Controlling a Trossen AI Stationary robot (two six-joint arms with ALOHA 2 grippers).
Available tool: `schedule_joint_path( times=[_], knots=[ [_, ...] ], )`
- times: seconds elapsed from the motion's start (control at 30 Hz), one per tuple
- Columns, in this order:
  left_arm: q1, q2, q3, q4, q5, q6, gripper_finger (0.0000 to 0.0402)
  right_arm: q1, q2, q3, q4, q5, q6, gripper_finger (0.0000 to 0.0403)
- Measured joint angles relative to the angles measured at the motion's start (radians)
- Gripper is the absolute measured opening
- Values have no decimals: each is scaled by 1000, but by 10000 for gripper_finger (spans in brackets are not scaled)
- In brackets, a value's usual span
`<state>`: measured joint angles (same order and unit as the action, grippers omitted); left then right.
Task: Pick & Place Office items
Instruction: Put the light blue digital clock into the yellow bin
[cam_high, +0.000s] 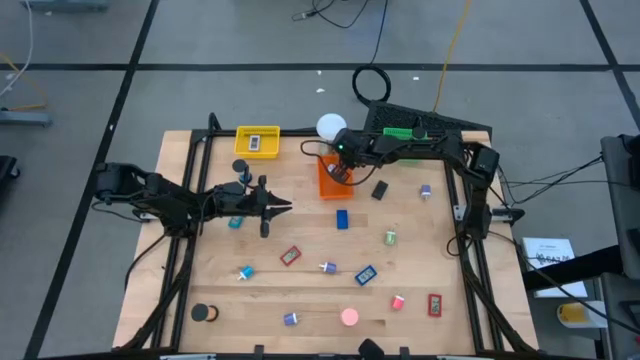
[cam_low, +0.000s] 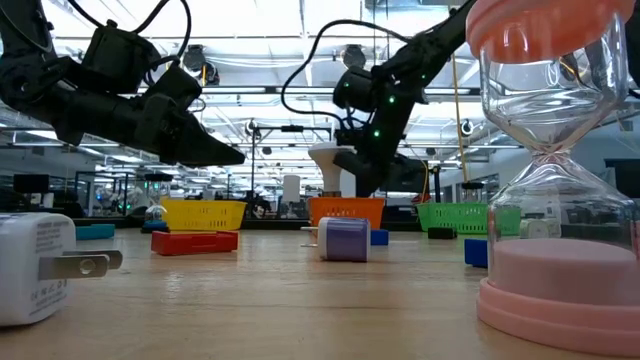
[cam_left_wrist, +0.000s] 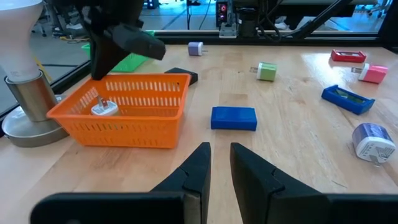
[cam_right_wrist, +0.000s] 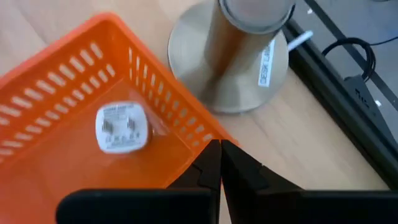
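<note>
A: White plug (cam_right_wrist: 122, 127) lies flat in the orange tray (cam_right_wrist: 56, 81), prongs up, nothing gripping it.

B: Right pincer (cam_right_wrist: 219, 163)?

A: Over the tray's rim, fingers together, empty. Lamp base (cam_right_wrist: 227, 65) just beyond that rim.

B: Tray's place on the counter (cam_high: 310, 300)?

A: About 12 o'clock from centre. Blue block (cam_high: 342, 218) just at its 6 o'clock, apart from it.

B: Left pincer (cam_high: 286, 207)?

A: At 9 o'clock of the blue block, off the counter, fingers nearly together with a thin gap, holding nothing.

B: The rest?

A: Loose pieces scattered from 3 to 7 o'clock; pink hourglass (cam_high: 349, 317) near 6, black roll (cam_high: 204, 313) near 7.
</note>
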<state>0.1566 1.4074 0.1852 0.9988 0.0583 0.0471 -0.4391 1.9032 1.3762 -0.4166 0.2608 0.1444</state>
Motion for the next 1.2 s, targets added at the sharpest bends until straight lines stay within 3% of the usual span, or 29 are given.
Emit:
schedule_joint_path(
  times=[0.77, 1.07, 1.2],
  knots=[
    [0, 0, 0, 0, 0, 0, 65, -1, -13, 0, -50, 52, 45, 1],
    [0, 0, 0, 0, 0, 0, 65, 46, -174, -2, -61, 53, 28, 1],
    [0, 0, 0, 0, 0, 0, 65, 102, -281, -92, -8, 53, 19, 1]
  ],
)
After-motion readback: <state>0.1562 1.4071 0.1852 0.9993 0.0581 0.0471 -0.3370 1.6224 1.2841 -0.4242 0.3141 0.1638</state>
